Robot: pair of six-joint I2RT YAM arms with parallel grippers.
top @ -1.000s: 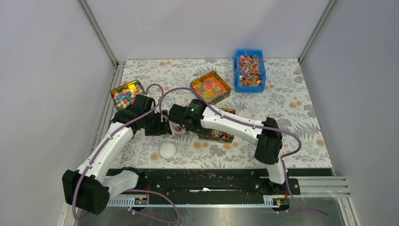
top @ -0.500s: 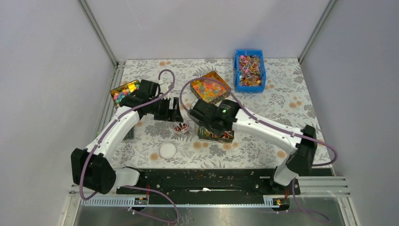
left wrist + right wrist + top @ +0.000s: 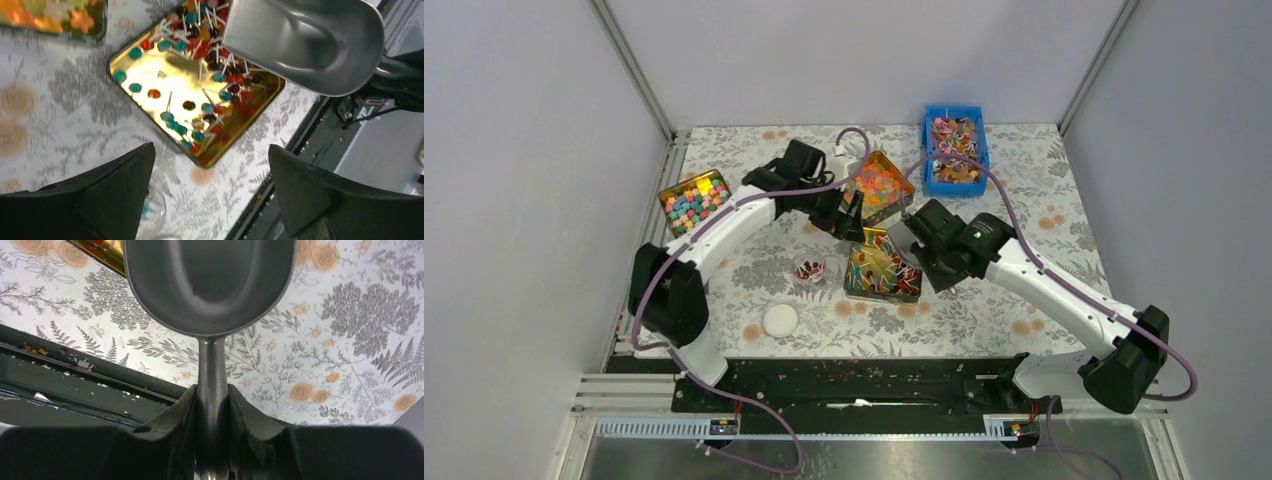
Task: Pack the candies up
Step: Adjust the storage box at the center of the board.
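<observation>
The candies [image 3: 882,268] are tiny red, teal and dark sweets with thin pale ends, lying in an open gold tin [image 3: 852,283]; the left wrist view shows them [image 3: 220,80] crowded to one side of that tin [image 3: 150,70]. A small glass cup [image 3: 809,270] left of the tin holds a few. My right gripper [image 3: 921,250] is shut on the handle of a metal scoop [image 3: 210,285], which is empty and hangs over the tin's far right edge [image 3: 305,45]. My left gripper [image 3: 849,218] is open and empty, just above the tin's far left corner.
A tin of orange-yellow pieces [image 3: 876,184] sits behind the left gripper. A tin of cube sweets [image 3: 692,198] is at the far left. A blue bin of mixed wrapped sweets [image 3: 954,150] stands at the back right. A white lid [image 3: 780,320] lies near the front.
My left arm has swung away from the glass cup, back and right to the gold tin's far corner. My right arm has carried the scoop right, from the cup to the tin's right side.
</observation>
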